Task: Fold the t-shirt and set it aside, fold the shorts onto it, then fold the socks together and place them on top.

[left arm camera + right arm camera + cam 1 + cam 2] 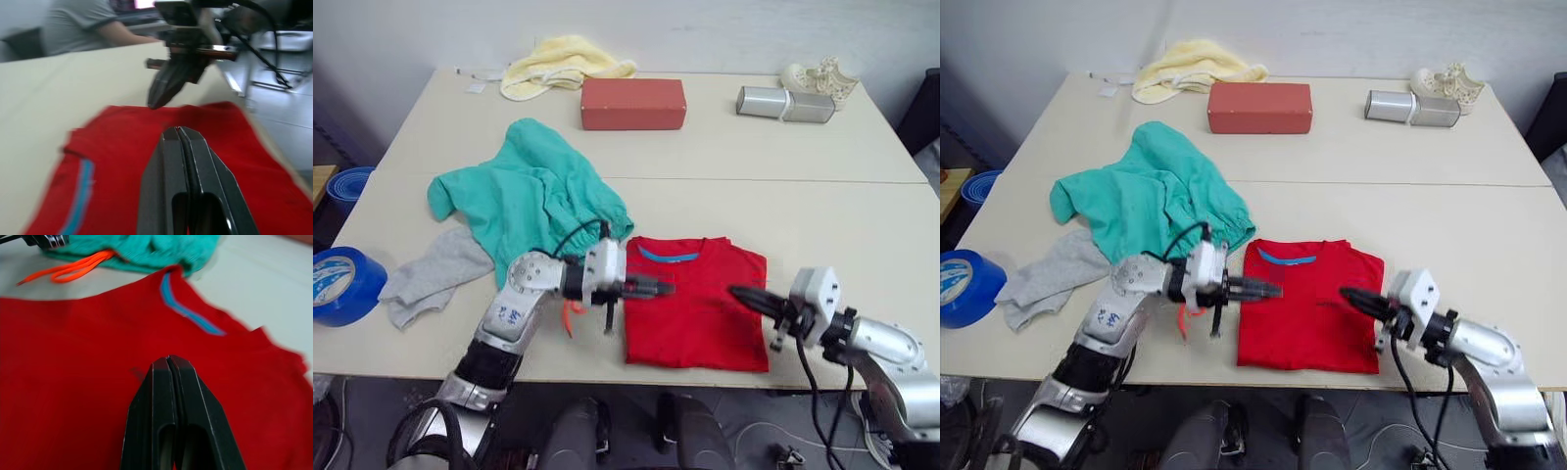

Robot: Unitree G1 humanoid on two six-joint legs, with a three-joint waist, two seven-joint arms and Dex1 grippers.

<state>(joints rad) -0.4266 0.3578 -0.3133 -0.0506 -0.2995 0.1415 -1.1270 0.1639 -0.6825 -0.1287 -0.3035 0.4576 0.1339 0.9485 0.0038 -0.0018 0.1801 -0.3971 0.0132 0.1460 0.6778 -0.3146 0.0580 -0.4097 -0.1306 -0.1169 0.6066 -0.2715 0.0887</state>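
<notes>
Step in hand: t-shirt (700,304) folding judged under way; garment was seen lying as a compact rectangle at the near table (862,225) edge, collar side away from the robot.
Left gripper (658,287): fingers pressed together, nothing held, poised over the shirt's left edge.
Right gripper (749,296): fingers likewise closed and empty, over the right edge.
Shorts (533,196): bunched just left of the shirt, unfolded; orange drawstring (73,268) trailing.
Socks (431,274): left of the shorts, untouched.
Next move: shirt judged to need a last fold or setting aside; both grippers would have to be opened first.
Writing: none legible; blue tape roll (342,284) markings were too small to be read.
</notes>
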